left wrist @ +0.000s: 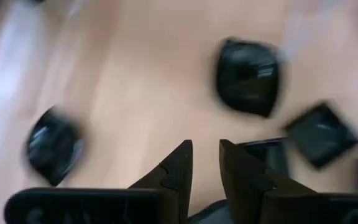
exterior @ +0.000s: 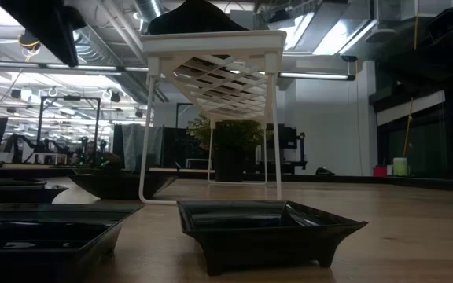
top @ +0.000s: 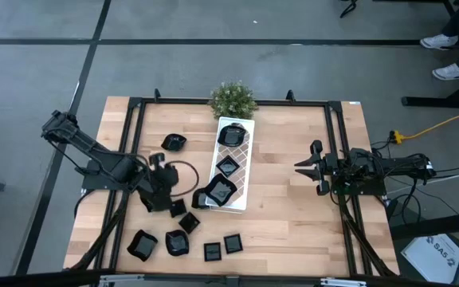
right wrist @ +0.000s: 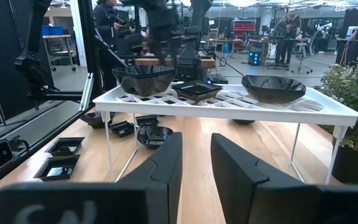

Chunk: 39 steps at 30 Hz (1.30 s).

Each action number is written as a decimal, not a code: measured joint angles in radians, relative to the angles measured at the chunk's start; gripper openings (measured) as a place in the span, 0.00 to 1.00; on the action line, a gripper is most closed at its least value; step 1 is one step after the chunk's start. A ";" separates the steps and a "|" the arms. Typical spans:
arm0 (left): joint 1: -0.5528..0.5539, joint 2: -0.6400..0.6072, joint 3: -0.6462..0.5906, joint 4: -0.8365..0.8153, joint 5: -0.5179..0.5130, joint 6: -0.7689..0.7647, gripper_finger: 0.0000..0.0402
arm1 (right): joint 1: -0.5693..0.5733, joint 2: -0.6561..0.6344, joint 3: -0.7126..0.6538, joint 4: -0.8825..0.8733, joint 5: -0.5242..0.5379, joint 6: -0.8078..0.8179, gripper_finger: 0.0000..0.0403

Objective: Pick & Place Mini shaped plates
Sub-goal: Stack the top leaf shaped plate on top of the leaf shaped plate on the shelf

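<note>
Plates: mini shaped plates [top: 143, 244] loose on tabletop [top: 293, 215]; three on white tray [top: 245, 159].
Handling: glossy, stiff, likely slippery; pinch a rim.
Left gripper [top: 159, 191]: over the plates, jaws slightly apart, empty.
Right gripper [top: 309, 167]: waiting, slightly apart, empty.
Low view: tray's legs.

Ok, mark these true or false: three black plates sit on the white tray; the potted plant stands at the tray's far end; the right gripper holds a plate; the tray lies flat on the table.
1. Three mini shaped plates sit on the white tray: true.
2. The potted plant stands at the tray's far end: true.
3. The right gripper holds a plate: false, its fingers are empty.
4. The tray lies flat on the table: false, it stands raised on legs.
</note>
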State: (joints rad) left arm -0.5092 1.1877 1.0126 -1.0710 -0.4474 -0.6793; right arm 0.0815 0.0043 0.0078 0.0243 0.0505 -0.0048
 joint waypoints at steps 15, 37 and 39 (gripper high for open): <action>0.377 0.000 0.000 -0.116 -0.005 -0.113 0.18 | 0.000 0.000 0.000 0.000 0.000 0.000 0.21; 0.725 0.000 -0.203 0.157 0.143 0.325 0.18 | 0.000 0.000 0.000 0.000 0.000 0.000 0.21; 0.730 0.000 -0.224 0.196 0.143 0.370 0.18 | 0.000 0.000 0.000 0.000 0.000 0.000 0.21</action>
State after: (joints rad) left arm 0.2205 1.1881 0.7883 -0.8753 -0.3044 -0.3096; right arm 0.0818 0.0043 0.0078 0.0242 0.0505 -0.0048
